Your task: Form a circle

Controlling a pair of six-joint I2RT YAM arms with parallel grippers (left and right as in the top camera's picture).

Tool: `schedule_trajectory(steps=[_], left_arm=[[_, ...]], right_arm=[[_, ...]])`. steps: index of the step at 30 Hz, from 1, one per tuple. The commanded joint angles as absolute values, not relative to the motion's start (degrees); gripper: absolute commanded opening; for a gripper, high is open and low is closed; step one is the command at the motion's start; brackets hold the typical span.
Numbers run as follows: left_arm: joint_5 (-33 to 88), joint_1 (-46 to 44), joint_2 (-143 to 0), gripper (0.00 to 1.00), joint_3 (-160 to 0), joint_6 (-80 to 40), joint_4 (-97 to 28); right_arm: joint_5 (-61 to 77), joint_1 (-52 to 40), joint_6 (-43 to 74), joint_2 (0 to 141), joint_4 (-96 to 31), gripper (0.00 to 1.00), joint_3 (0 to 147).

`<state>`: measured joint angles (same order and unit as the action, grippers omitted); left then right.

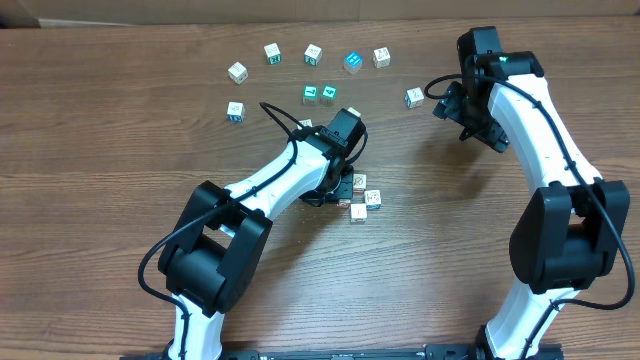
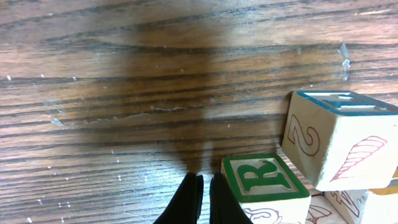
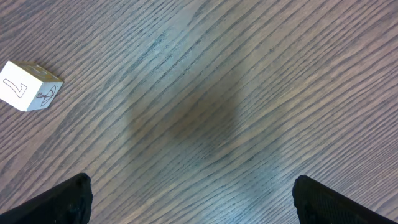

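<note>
Circle [image 1: 362,198] just beside left gripper [image 2: 204,186] | left gripper closed, empty; right gripper [image 3: 193,199] wide open, well apart

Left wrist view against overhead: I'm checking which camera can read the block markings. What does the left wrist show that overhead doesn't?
Only the left wrist: the R cube with its green letter, the 2 cube with a red numeral, and the left end effector shut, close beside the R cube. Only overhead: the right arm and the loose cubes scattered along the far side of the table. Both: the cluster of cubes at the left end effector, on wood grain.
</note>
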<state>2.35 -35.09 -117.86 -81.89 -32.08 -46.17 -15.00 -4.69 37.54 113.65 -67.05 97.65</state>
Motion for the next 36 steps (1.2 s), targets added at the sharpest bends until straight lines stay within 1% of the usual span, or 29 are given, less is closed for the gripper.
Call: schedule_trajectory(steps=[1,18,28,36], left_arm=[[3.03,-34.52,-117.12,0.04,-81.60,-32.77,-46.04],[4.47,-34.52,-117.12,0.04,-81.60,-32.80,-46.24],[-1.08,-34.33,-117.12,0.04,-81.65,-32.77,-46.11],[-1.02,-31.57,-117.10,0.04,-84.40,-32.77,-45.60]], right_arm=[[-15.38,-4.80,37.71,111.96,-66.89,1.00,98.67],[-15.38,-4.80,37.71,111.96,-66.89,1.00,98.67],[-15.38,-4.80,37.71,111.96,-66.89,1.00,98.67],[-15.38,-4.80,37.71,111.96,-66.89,1.00,98.67]])
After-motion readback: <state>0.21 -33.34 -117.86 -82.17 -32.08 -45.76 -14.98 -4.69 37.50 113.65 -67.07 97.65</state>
